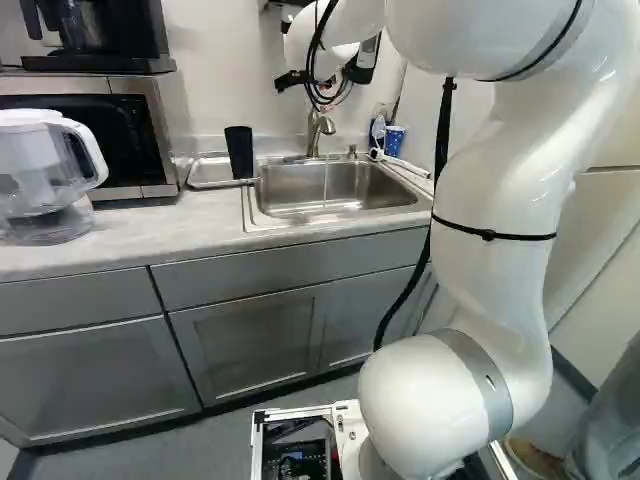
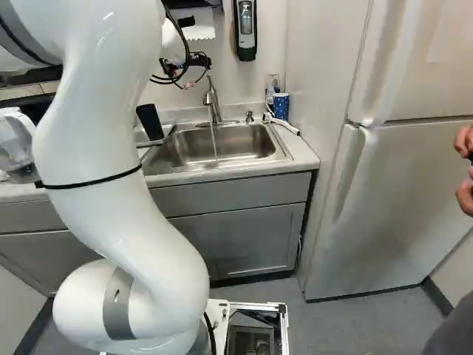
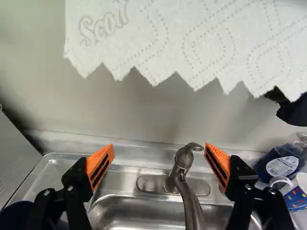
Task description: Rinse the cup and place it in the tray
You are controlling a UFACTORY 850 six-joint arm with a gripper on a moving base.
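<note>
the open tool [image 3: 159, 145], its orange-padded fingers well apart, faces the brushed-metal faucet [image 3: 186, 191]. the tall black cup [image 1: 239, 152] is at the right end of the shallow silver tray [image 1: 208, 172], left of the steel sink [image 1: 320, 190]. water [image 2: 214, 142] runs; if shutting it off is next, centre on the lever [image 3: 193, 146] and press gently.

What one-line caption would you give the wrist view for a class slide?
Open end effector before a kitchen faucet, with a serrated paper towel hanging above.
</note>
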